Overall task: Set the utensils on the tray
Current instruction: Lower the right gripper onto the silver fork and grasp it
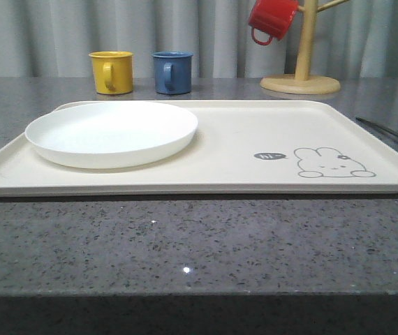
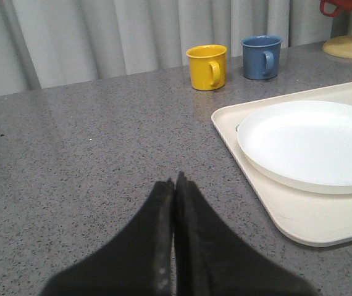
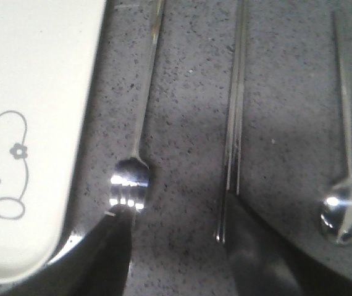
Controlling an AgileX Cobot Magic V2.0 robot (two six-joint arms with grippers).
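Fork (image 3: 133, 179), chopsticks (image 3: 233, 123), spoon (image 3: 347, 206) beside tray (image 3: 34, 92) between spread right gripper (image 3: 179, 240), left gripper (image 2: 175, 185) clenched, empty

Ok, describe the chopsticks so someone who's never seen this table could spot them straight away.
Start at the big cream tray with the rabbit drawing, then look at the grey counter just beyond its rabbit end, where three silver utensils lie side by side. The chopsticks are the middle one, between the fork nearest the tray and the spoon: two thin straight sticks lying together, no head.

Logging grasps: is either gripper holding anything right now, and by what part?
Nothing. The left gripper is shut on nothing; the right gripper is open above the fork and chopsticks.
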